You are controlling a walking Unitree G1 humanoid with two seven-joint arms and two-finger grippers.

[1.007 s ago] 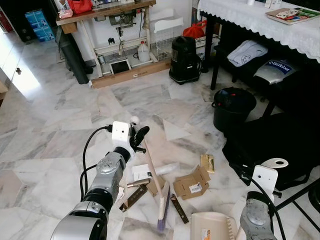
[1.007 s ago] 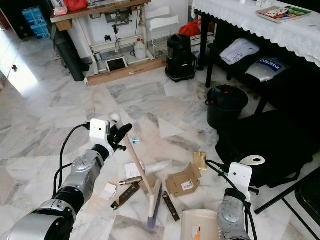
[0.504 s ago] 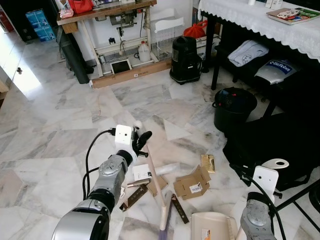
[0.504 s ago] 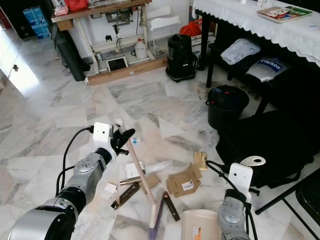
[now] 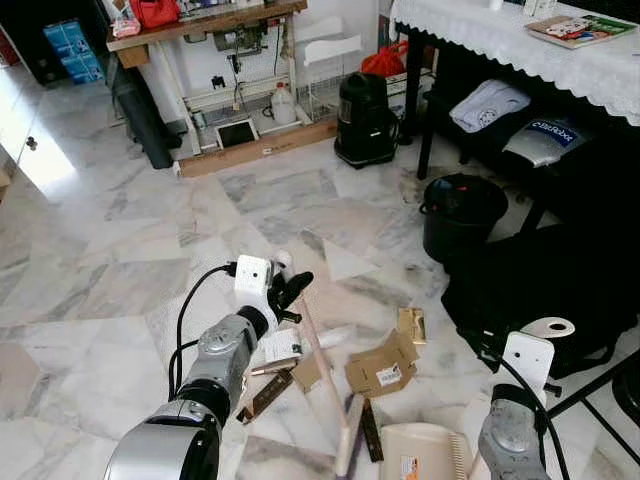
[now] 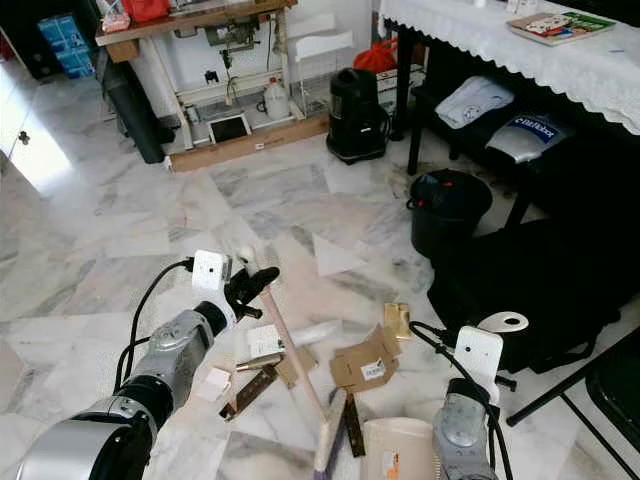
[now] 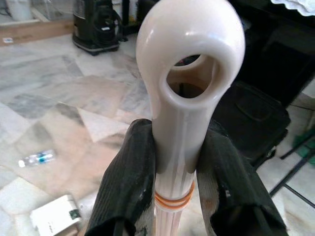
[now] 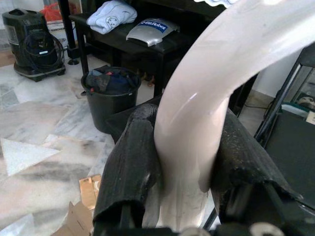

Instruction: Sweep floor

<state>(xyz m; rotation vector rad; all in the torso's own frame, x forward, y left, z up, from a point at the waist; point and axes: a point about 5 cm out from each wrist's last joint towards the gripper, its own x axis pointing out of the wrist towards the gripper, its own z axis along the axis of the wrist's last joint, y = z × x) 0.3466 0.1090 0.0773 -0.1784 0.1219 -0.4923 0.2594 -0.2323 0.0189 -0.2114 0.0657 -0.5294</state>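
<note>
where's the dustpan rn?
Dustpan sits on the floor at the bottom of the left eye view, just right of the broom head, its handle held by the right gripper.

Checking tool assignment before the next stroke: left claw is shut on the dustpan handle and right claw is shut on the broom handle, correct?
No, they're swapped. The left claw is shut on the broom handle, seen in the left wrist view and left eye view; the right claw is shut on the dustpan handle, with the dustpan beside it.

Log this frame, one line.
sweep floor | left claw shut on broom | right claw shut on dustpan handle | cardboard scraps beside broom head
</note>
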